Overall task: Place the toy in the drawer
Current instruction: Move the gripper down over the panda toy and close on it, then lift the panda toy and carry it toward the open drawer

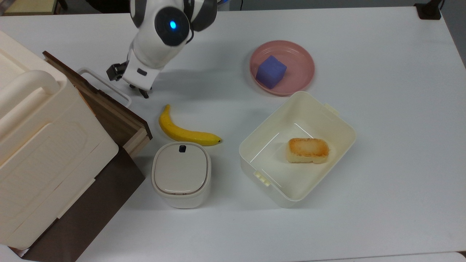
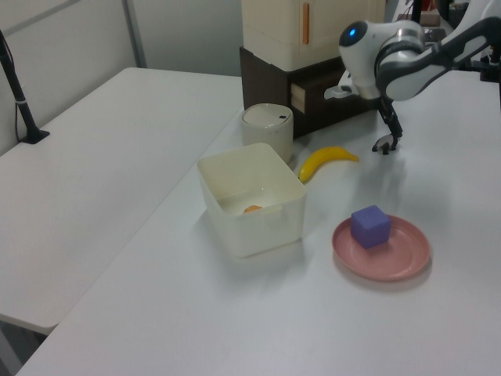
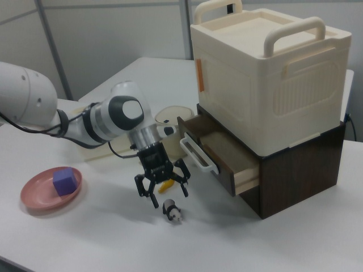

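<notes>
The pincer (image 3: 163,195) hangs low over the tabletop (image 1: 382,91) with its fingers (image 3: 184,190) spread wide apart and nothing between them. The panda figurine (image 3: 172,211) stands on the tabletop just below the fingertips, not touched by them in the right view; in the top view the arm's white body covers most of it, with a dark bit of it showing at the arm's lower edge. It sits close to the drawer (image 1: 109,112), which is pulled open from the dark brown cabinet (image 3: 295,175), its white loop handle (image 3: 195,156) facing the panda. A cream lidded box (image 3: 266,79) rests on top of the cabinet. Toward the middle of the tabletop lie a banana (image 1: 185,133), a small lidded white container (image 1: 181,174), and an open cream bin (image 1: 327,120) holding a piece of toasted bread (image 1: 308,150). A purple cube (image 1: 270,71) sits on a pink plate (image 1: 302,60) nearer the top view's far edge.
</notes>
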